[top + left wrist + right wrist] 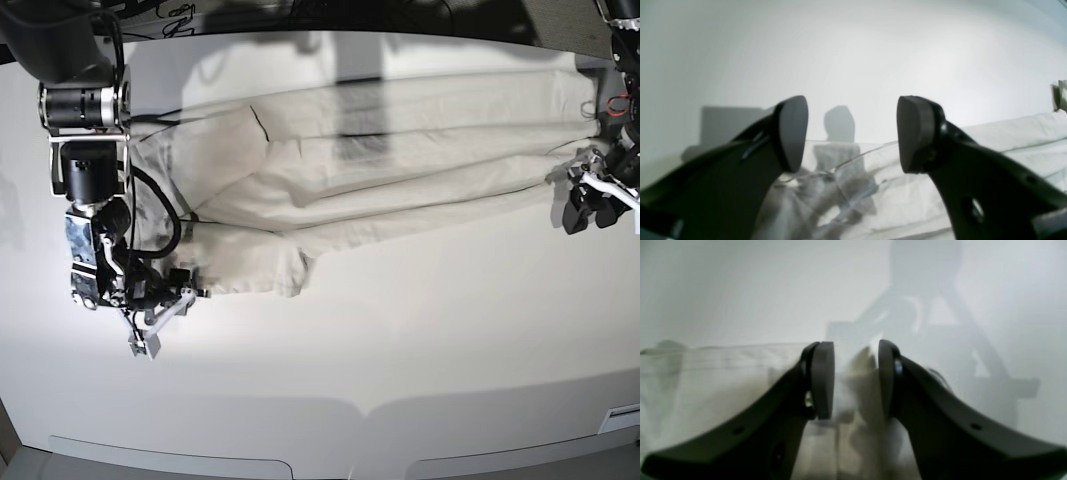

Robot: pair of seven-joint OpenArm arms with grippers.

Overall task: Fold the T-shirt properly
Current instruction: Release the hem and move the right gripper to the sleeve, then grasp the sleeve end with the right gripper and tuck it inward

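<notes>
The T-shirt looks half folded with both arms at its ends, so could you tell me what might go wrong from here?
1. The right tool has no cloth between its fingers yet; a thin pinch could slip if it lifts.
2. The left tool stands open and holds nothing at the far edge of the T-shirt; pulling from one end alone may drag the shirt askew.
3. The sleeve end near the right tool is crumpled, so a fold made now would likely trap wrinkles.

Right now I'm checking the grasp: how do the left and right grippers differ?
The left gripper stands wide open with nothing between its fingers; the right gripper is narrower, with nothing between its pads either. In the base view the left sits at the hem end of the shirt, the right at the sleeve end. Both have dark pads and hang low by the cloth.
</notes>
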